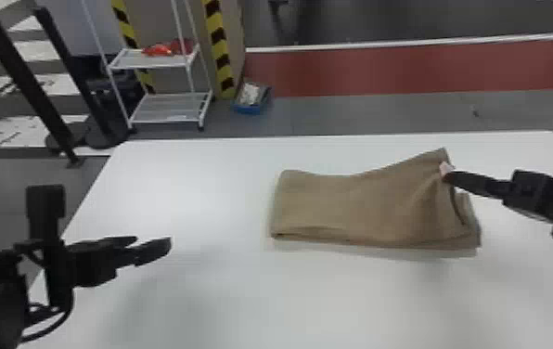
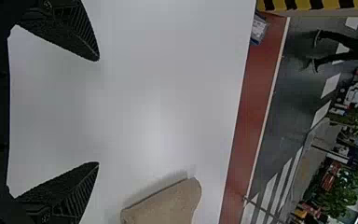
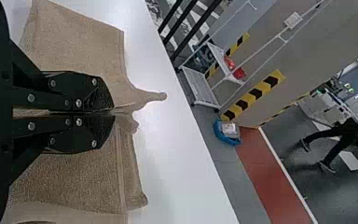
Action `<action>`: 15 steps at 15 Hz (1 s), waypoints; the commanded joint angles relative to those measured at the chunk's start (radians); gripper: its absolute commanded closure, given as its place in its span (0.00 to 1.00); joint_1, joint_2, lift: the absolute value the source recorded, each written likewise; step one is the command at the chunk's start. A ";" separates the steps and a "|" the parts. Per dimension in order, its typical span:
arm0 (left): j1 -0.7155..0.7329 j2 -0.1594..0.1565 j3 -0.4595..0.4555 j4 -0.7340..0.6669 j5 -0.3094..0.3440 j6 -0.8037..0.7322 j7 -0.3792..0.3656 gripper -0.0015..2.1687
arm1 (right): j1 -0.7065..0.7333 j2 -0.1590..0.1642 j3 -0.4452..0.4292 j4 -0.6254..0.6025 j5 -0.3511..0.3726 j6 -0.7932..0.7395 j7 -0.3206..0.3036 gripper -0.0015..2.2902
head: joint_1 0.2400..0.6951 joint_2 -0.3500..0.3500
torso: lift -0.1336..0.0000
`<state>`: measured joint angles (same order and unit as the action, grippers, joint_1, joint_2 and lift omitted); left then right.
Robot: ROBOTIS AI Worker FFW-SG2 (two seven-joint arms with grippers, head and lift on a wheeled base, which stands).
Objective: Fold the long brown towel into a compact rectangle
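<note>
brown towel (image 1: pixel 336 204): folded, on right half of white table (image 1: pixel 215 287), its right end partly raised | right gripper (image 1: pixel 446 174): fingers together, clamped on raised towel part | left gripper (image 1: pixel 154 242): over table's left side, fingers apart | white rack (image 1: pixel 169 110): floor, beyond table

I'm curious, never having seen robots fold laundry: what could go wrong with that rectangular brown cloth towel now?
The right gripper's two flat black fingers pinch the brown towel at its raised right end, where it bunches; a lopsided crease might remain. The black left gripper hangs open, apart from the towel, leaving its other end unpinned: a pull could drag everything across the white table.
</note>
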<state>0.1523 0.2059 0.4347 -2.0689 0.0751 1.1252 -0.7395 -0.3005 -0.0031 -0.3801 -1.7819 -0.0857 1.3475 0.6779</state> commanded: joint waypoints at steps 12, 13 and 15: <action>0.000 0.003 -0.005 0.016 -0.006 0.000 0.002 0.04 | 0.035 -0.048 0.044 0.068 0.161 -0.047 -0.018 0.03 | 1.00 0.63 | 0.08; 0.000 0.003 -0.004 0.016 -0.006 0.000 0.002 0.04 | 0.029 -0.049 0.055 0.090 0.181 -0.063 -0.020 0.03 | 1.00 0.62 | 0.08; 0.001 0.003 -0.002 0.016 -0.006 -0.003 0.002 0.04 | 0.014 -0.051 0.081 0.133 0.208 -0.087 -0.021 0.05 | 1.00 0.62 | 0.08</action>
<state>0.1520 0.2087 0.4311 -2.0527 0.0690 1.1252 -0.7378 -0.2764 -0.0525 -0.3194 -1.6792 0.0989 1.2797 0.6568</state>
